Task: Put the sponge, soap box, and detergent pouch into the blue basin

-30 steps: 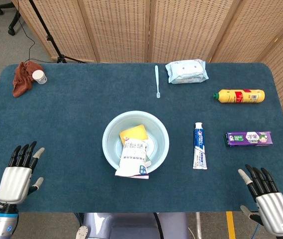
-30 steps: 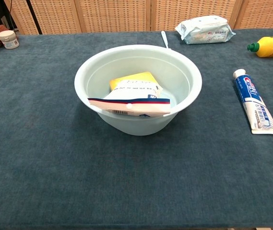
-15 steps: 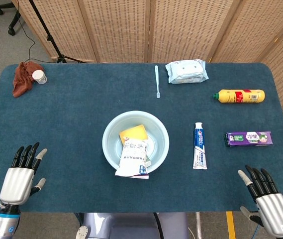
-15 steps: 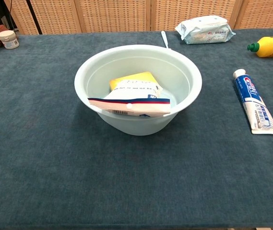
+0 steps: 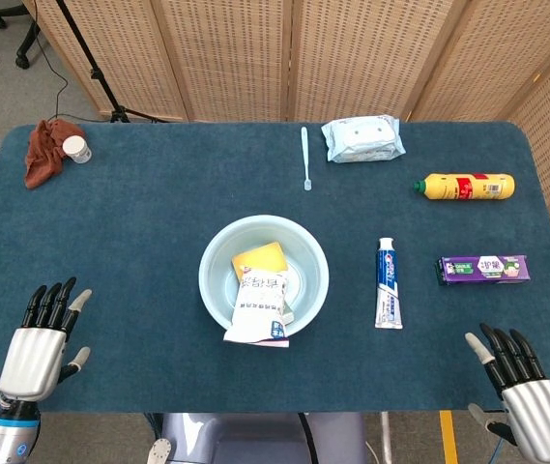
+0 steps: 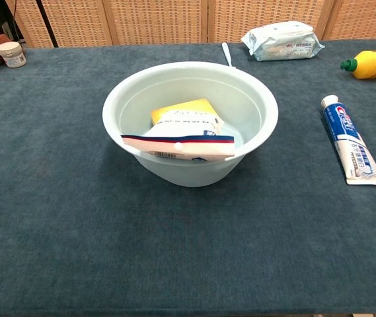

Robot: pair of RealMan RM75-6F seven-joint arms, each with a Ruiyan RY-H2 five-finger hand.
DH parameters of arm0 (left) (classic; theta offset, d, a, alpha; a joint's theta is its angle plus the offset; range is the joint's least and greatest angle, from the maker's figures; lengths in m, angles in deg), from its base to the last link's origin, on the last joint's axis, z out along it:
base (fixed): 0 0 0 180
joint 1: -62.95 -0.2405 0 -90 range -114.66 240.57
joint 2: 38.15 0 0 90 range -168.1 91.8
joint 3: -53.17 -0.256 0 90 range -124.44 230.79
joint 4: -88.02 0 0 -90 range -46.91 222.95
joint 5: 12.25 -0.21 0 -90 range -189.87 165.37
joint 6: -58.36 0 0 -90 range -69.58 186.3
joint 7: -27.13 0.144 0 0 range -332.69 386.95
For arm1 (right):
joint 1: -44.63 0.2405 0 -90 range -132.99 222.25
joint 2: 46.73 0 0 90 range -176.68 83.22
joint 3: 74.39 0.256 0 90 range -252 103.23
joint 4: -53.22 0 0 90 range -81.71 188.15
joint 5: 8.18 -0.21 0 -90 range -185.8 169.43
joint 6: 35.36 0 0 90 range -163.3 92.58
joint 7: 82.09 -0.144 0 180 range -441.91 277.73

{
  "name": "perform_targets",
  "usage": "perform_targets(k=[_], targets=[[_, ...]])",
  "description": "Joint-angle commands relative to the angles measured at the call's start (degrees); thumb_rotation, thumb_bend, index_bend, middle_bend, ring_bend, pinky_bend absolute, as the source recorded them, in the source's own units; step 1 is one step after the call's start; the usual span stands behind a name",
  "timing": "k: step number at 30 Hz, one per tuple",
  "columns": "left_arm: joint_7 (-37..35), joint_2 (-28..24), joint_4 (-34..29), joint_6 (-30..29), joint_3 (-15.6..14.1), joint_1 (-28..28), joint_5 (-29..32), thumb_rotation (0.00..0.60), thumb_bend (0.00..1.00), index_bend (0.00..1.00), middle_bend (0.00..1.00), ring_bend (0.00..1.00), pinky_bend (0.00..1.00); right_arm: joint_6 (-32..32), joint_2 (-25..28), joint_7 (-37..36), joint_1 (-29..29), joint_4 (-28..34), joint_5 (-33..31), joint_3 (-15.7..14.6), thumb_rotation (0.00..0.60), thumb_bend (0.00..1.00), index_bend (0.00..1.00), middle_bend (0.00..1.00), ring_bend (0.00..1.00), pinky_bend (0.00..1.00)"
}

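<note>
The pale blue basin (image 5: 213,253) (image 6: 118,99) stands at the table's middle. Inside it lies a yellow sponge (image 5: 260,259) (image 6: 182,108), and the white detergent pouch (image 5: 260,309) (image 6: 181,140) leans over the near rim on top of it. A pale blue edge shows under the pouch; I cannot tell if it is the soap box. My left hand (image 5: 35,350) hovers at the near left table edge, fingers spread, holding nothing. My right hand (image 5: 524,406) is at the near right corner, fingers spread and empty. Neither hand shows in the chest view.
A toothpaste tube (image 5: 388,283) (image 6: 350,140) lies right of the basin, a purple box (image 5: 482,269) beyond it. A yellow bottle (image 5: 468,186) (image 6: 375,64), a wipes pack (image 5: 361,138) (image 6: 282,39) and a toothbrush (image 5: 305,158) lie at the back. A brown cloth (image 5: 43,152) and small jar (image 5: 77,149) sit far left.
Both hands have stayed where they were. The basin and its contents have not moved.
</note>
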State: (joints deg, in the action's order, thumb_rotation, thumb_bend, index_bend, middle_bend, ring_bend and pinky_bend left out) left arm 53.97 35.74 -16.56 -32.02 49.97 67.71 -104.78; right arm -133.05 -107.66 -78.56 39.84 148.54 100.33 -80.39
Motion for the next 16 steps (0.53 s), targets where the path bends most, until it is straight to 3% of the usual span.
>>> perform_targets(k=[1, 16], targets=[[-0.8, -0.1, 0.3, 0.4, 0.5, 0.0, 0.5, 0.6, 0.22, 0.0, 0.0, 0.0, 0.0, 0.7, -0.3, 0.4, 0.2, 0.0, -0.5, 0.2, 0.6, 0.1, 0.06, 0.0, 0.0, 0.0], [-0.6, 1.4, 2.6, 4.6, 2.4, 0.9, 4.8, 0.6, 0.22, 0.0, 0.0, 0.0, 0.0, 6.2, -2.4, 2.4, 2.0, -1.1, -4.3, 1.0, 0.6, 0.1, 0.06, 0.0, 0.0, 0.0]])
